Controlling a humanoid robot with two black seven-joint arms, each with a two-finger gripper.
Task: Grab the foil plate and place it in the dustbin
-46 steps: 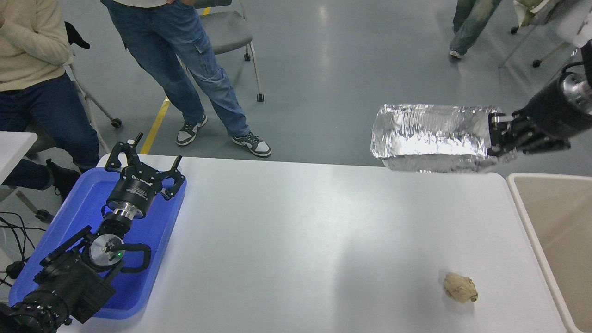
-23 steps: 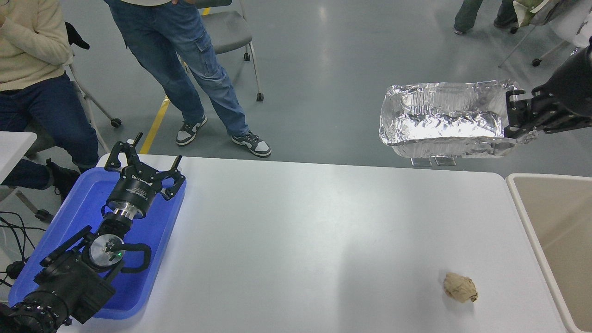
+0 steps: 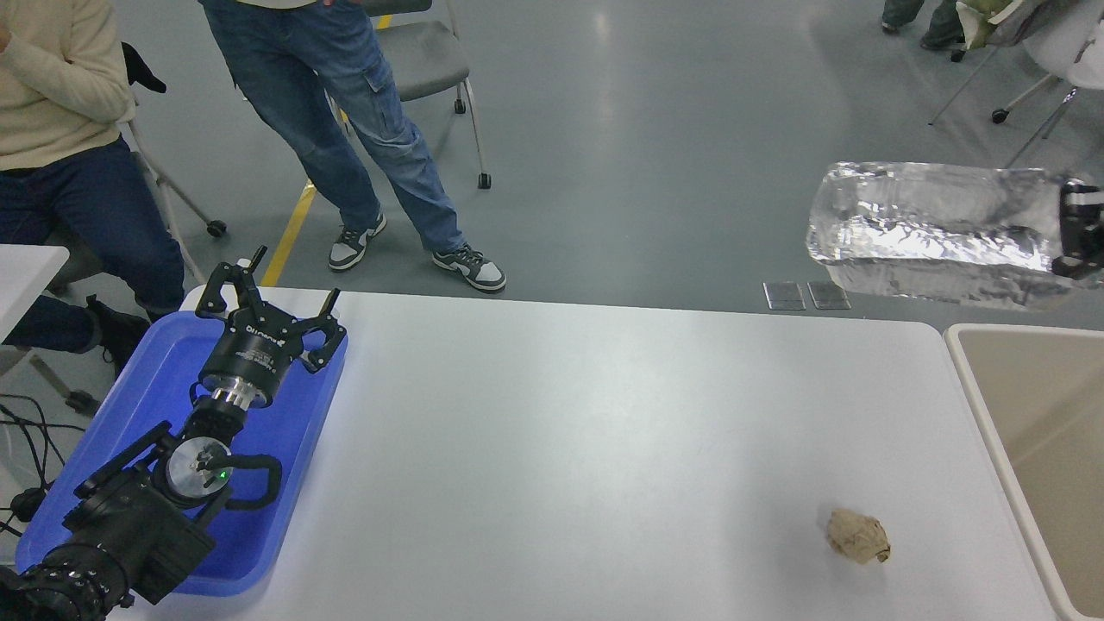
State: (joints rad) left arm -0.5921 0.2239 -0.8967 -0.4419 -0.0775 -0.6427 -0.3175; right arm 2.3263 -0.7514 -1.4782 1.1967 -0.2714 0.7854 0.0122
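Above the table's far right corner, the foil plate (image 3: 936, 228) hung in the air, hollow side up, its long axis running left to right. The right gripper (image 3: 1078, 241), barely inside the picture's right edge, was clamped on the plate's right end, so nearly the whole plate reached leftward from it. The dustbin (image 3: 975, 379) stood just below and nearer the camera, its opening under the gripper's end only; a release, I judged, wanted the plate carried further right and nearer. The left gripper (image 3: 263, 302) lay parked over a blue tray (image 3: 285, 517), fingers spread. A brown paper ball (image 3: 858, 536) sat on the white table (image 3: 561, 431); people stood on the grey floor beyond.
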